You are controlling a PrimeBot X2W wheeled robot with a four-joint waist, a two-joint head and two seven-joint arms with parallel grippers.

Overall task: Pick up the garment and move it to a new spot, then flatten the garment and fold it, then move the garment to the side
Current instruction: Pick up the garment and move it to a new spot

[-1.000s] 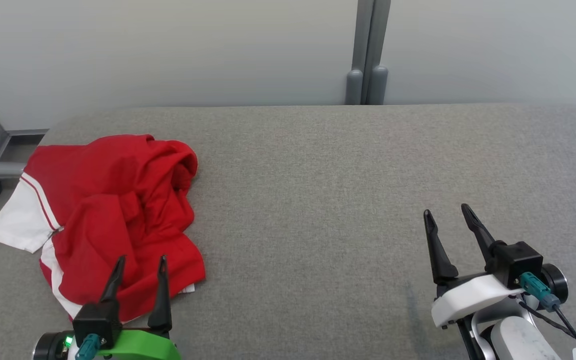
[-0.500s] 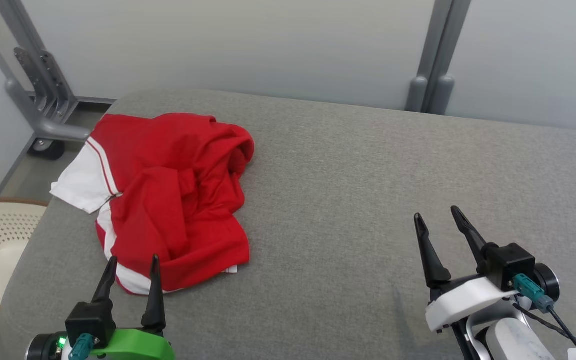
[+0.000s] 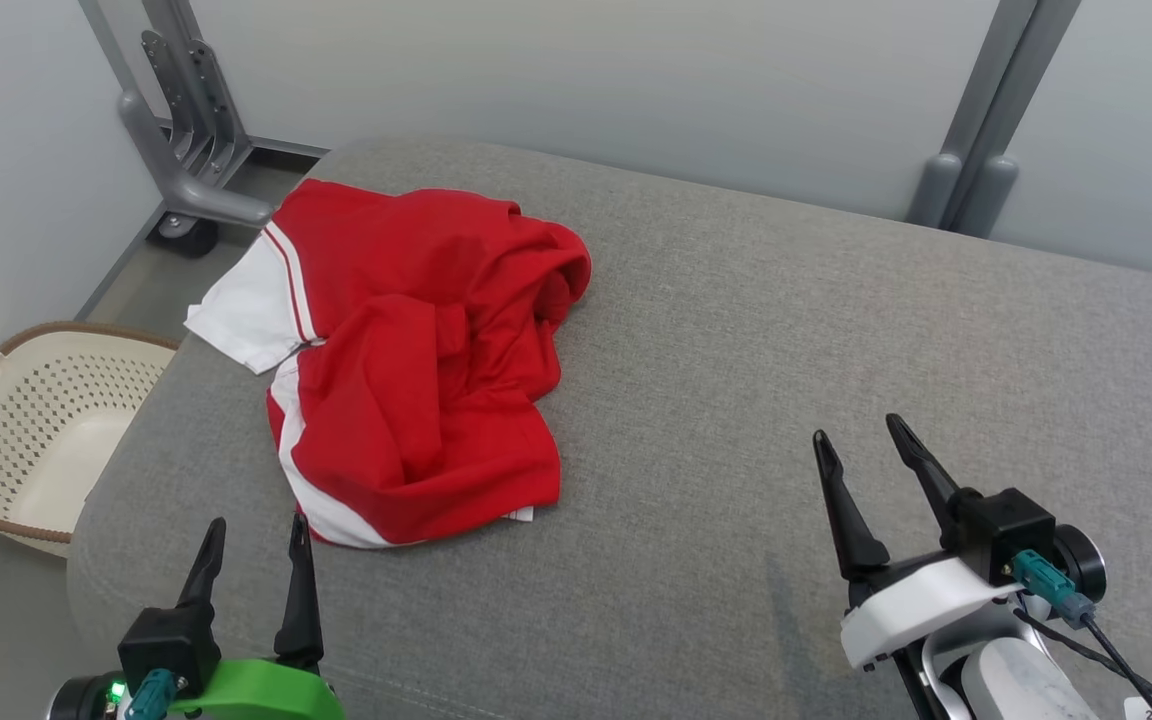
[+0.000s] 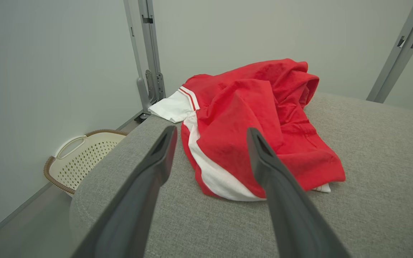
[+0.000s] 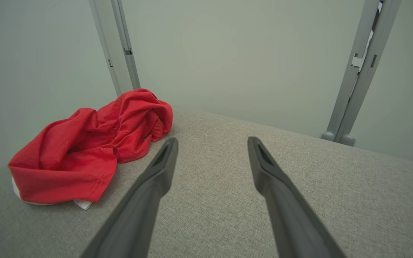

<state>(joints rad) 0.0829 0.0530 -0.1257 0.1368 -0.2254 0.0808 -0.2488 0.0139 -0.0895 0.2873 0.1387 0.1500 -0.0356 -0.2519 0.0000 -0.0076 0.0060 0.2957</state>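
A crumpled red garment [image 3: 426, 360] with white trim lies on the left part of the grey padded table [image 3: 786, 330]; a white piece of it hangs over the table's left edge. It also lies ahead in the left wrist view as the garment [image 4: 256, 122] and at the left in the right wrist view as the garment [image 5: 88, 150]. My left gripper [image 3: 258, 526] is open, just short of the garment's near hem, with nothing between its fingers. My right gripper [image 3: 858, 432] is open over bare table, well to the right of the garment.
A cream perforated laundry basket [image 3: 36, 430] stands on the floor left of the table. Grey metal frame posts [image 3: 186, 130] rise at the back left and a post [image 3: 976, 130] at the back right, before a pale wall. The table's left edge lies close to my left gripper.
The head camera has swung to the left, so the whole picture has shifted right and the basket and left frame have come into view. Both grippers stay open and the garment lies as before.
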